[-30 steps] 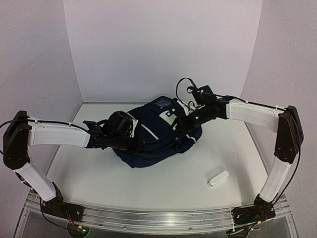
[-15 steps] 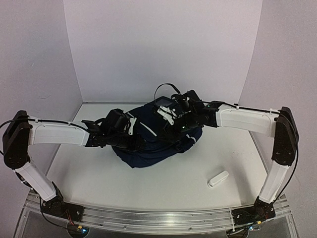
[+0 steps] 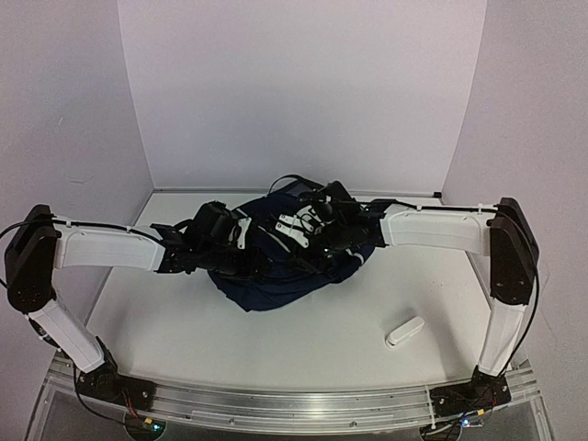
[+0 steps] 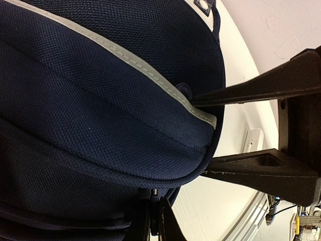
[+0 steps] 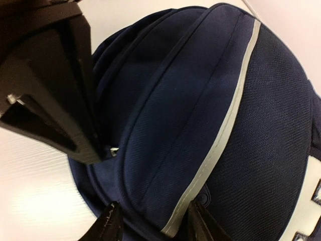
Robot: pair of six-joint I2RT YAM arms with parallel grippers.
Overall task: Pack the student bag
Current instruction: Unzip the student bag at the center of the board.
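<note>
The navy backpack [image 3: 276,280] lies on its back on the white table [image 3: 184,322], about midway between the two arms and towards the rear wall. Both arms reach in over it from either side.

The left gripper [image 4: 200,136] is clenched on the backpack's zipper pull, below the piped seam.

The right gripper [image 5: 153,216] hangs over the backpack's front, close to the left one (the left gripper's dark fingers fill the upper left of the right wrist view). Its jaws stand apart, straddling a raised ridge of the front panel where the stripe runs. Whether they are pressing on the fabric or only hovering round it, I cannot tell.

A small white oblong object [image 3: 404,331] lies flat on the table, well apart from the backpack, off its near right side.
</note>
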